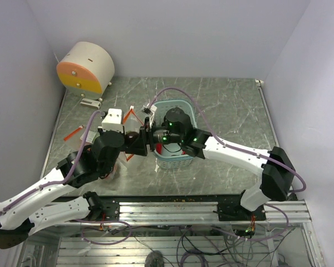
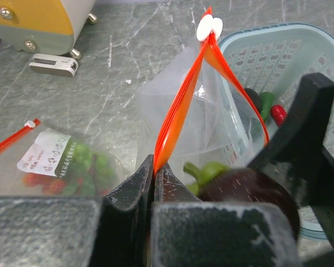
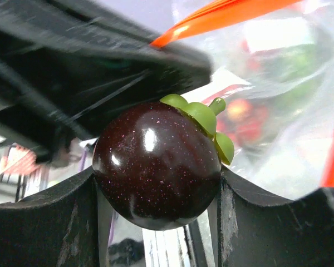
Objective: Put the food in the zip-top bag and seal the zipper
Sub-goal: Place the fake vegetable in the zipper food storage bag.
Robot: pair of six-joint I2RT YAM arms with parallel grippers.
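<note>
My left gripper (image 2: pixel 154 169) is shut on the orange-red zipper (image 2: pixel 178 111) of the clear zip-top bag (image 2: pixel 211 125) and holds it up beside the light-blue basket (image 2: pixel 300 50). The zipper's white slider (image 2: pixel 210 28) is at the far end. My right gripper (image 3: pixel 156 194) is shut on a dark purple toy mangosteen with green leaves (image 3: pixel 156 164), right next to the bag's mouth and the left gripper; it also shows in the left wrist view (image 2: pixel 245 189). A few food pieces, red and green (image 2: pixel 273 108), lie in the basket. In the top view both grippers (image 1: pixel 134 142) (image 1: pixel 154 138) meet at the basket's left side.
A second clear bag holding red and green food (image 2: pixel 67 164) lies flat on the table to the left, its red strip (image 2: pixel 11 139) beside it. A round white and yellow device (image 1: pixel 84 68) stands at the back left. White walls enclose the table.
</note>
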